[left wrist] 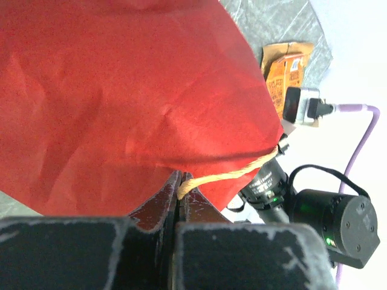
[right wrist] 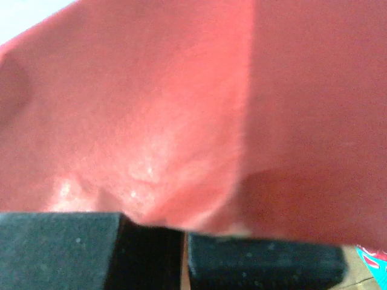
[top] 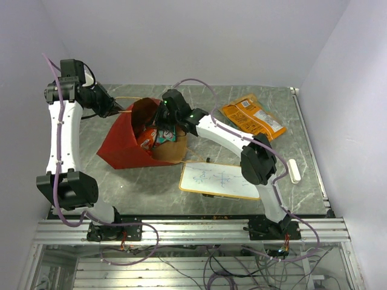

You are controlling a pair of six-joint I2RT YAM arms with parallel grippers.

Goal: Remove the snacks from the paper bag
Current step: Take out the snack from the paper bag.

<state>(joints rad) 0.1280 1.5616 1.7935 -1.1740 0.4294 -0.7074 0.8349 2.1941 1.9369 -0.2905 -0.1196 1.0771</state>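
The red paper bag [top: 121,142] lies tilted on the table with its mouth facing right and its brown inside showing. My left gripper [top: 118,109] is shut on the bag's string handle [left wrist: 230,172], jaws pinched together [left wrist: 179,181] beside the red bag wall [left wrist: 121,90]. My right gripper [top: 166,124] is at the bag's mouth, shut, and the bag's red paper fills its view. A teal packet [top: 159,136] and an orange-red one [top: 145,141] show at the mouth. The large orange-tan chip bag [top: 254,116] lies on the table at the back right.
A tan-framed whiteboard [top: 219,180] lies flat at front centre, just right of the bag. A small white bar [top: 294,171] lies near the right table edge. Walls close in the back and both sides.
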